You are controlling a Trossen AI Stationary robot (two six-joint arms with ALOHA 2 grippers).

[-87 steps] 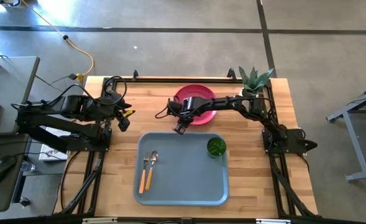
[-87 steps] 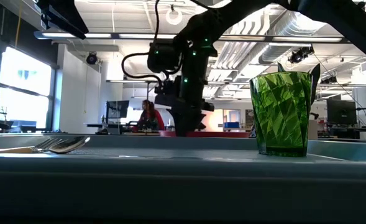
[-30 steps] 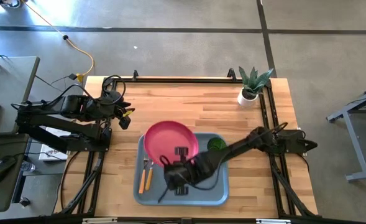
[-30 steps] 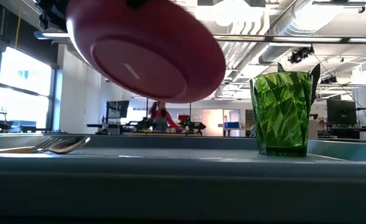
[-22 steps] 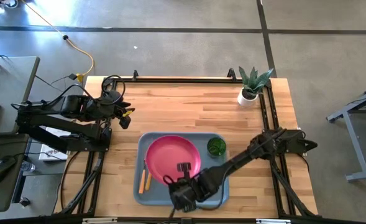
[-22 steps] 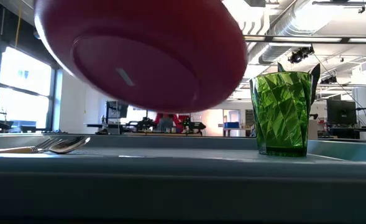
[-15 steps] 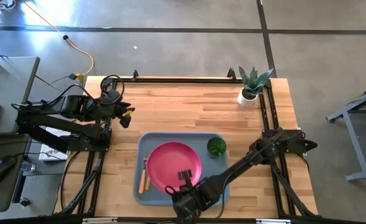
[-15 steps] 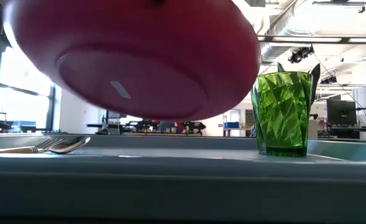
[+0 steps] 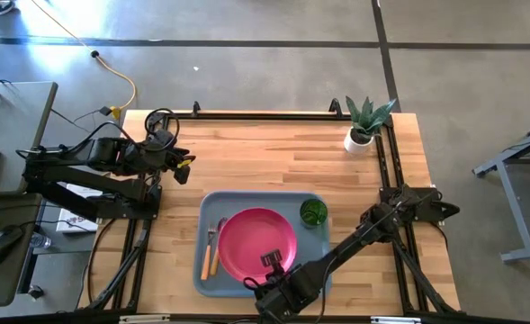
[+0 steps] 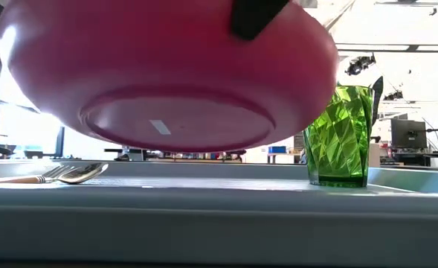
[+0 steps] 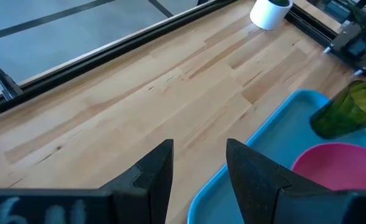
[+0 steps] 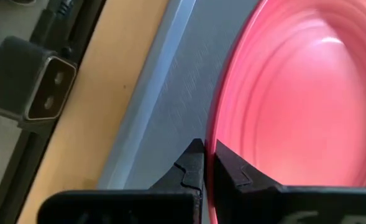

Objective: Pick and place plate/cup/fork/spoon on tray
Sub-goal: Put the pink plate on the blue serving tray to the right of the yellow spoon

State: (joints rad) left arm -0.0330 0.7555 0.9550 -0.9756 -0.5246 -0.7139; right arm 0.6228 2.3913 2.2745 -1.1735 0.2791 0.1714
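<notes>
Right end effector (image 9: 273, 264) gripping plate (image 9: 256, 243) rim

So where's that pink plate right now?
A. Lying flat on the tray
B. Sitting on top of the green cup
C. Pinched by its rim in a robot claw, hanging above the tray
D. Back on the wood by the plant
C: the right gripper is clamped on the rim of the plate, and the low view shows a gap of daylight between the plate's underside and the tray.
</notes>
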